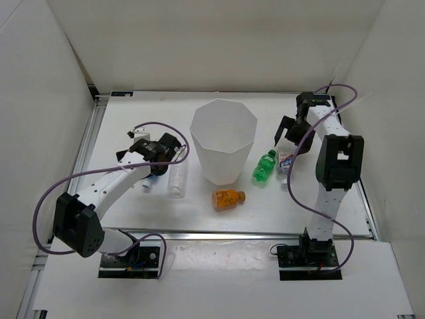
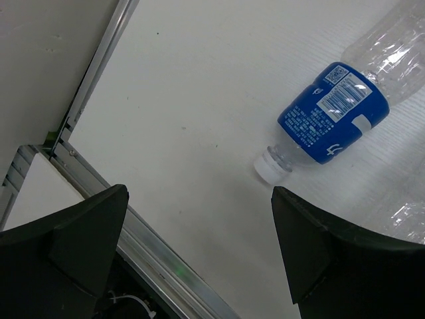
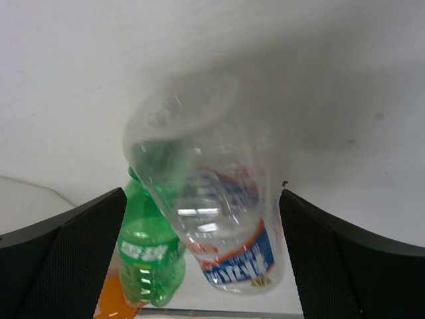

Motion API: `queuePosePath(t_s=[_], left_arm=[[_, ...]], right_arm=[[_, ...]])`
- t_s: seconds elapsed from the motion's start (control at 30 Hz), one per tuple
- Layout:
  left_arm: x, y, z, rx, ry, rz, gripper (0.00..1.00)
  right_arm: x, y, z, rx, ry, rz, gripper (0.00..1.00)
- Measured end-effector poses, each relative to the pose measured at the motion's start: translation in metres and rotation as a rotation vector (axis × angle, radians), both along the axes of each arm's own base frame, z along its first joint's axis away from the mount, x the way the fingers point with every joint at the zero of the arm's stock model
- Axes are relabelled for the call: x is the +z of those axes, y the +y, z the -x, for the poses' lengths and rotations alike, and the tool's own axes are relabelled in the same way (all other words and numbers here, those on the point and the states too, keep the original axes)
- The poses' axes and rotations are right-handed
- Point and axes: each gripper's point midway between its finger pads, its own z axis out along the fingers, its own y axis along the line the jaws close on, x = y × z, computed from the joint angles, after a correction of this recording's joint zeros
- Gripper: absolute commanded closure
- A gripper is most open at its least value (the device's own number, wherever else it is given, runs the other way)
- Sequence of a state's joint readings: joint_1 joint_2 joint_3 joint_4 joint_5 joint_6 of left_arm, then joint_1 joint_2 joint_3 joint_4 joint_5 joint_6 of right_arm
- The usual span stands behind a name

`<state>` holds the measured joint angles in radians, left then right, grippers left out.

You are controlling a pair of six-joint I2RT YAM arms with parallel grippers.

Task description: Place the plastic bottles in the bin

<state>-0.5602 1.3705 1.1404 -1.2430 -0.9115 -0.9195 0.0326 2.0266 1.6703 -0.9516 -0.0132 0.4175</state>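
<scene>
Approach step, nothing binned yet. Left gripper [image 2: 199, 222] was wide open and empty over the blue-labelled bottle [image 2: 332, 113]. Right gripper [image 3: 202, 226] was wide open and empty over the second labelled bottle [image 3: 229, 232], beside the green bottle [image 3: 149, 252]. Both lay near the bin [image 1: 222, 159]. Next move probably needs a descent, straddling the body, then closing

You had bright, even light with soft shadows, yet in your right wrist view the clear bottle [image 3: 206, 199] was blurred.
</scene>
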Motion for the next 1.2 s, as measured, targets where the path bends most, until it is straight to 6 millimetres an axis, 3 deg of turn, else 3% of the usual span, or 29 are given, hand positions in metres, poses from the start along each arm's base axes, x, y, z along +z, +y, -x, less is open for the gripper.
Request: queuePosePath(t_s=[0.2, 0.33, 0.43, 0.47, 0.53, 0.67, 0.77, 0.83, 0.9, 1.0, 1.1, 1.2], left_arm=[[-0.001, -0.004, -0.003, -0.002, 0.045, -0.015, 0.00], [0.000, -0.006, -0.006, 0.004, 0.066, -0.025, 0.00], [-0.002, -0.008, -0.008, 0.008, 0.081, -0.029, 0.00], [-0.003, -0.008, -0.008, 0.010, 0.085, -0.030, 0.00], [-0.005, -0.009, -0.008, 0.013, 0.095, -0.033, 0.00], [-0.005, -0.012, -0.011, 0.020, 0.096, -0.027, 0.00], [-0.004, -0.016, -0.016, 0.024, 0.088, -0.018, 0.00], [-0.004, -0.018, -0.019, 0.028, 0.083, -0.013, 0.00], [-0.003, -0.019, -0.021, 0.036, 0.075, -0.006, 0.00], [0.001, -0.023, -0.026, 0.055, 0.042, 0.018, 0.00], [0.003, -0.024, -0.028, 0.077, 0.008, 0.036, 0.00], [0.005, -0.024, -0.028, 0.095, -0.017, 0.046, 0.00]], right_arm=[[-0.030, 0.007, -0.021, 0.002, 0.032, -0.039, 0.02], [-0.038, -0.001, -0.020, -0.041, 0.058, -0.042, 0.13], [-0.038, -0.018, -0.022, -0.095, 0.057, -0.044, 0.34], [-0.038, -0.025, -0.022, -0.121, 0.059, -0.049, 0.51], [-0.036, -0.038, -0.022, -0.162, 0.057, -0.046, 0.72], [-0.031, -0.060, -0.020, -0.214, 0.053, -0.001, 0.86], [-0.010, -0.068, -0.022, -0.240, 0.037, 0.040, 0.97], [0.019, -0.073, -0.033, -0.266, -0.028, 0.065, 0.97], [0.068, -0.075, -0.052, -0.295, -0.156, 0.065, 0.97], [0.166, -0.066, -0.062, -0.317, -0.411, 0.013, 0.97], [0.271, -0.040, -0.048, -0.268, -0.702, -0.077, 0.96], [0.361, 0.013, -0.016, -0.119, -0.962, -0.208, 0.92]])
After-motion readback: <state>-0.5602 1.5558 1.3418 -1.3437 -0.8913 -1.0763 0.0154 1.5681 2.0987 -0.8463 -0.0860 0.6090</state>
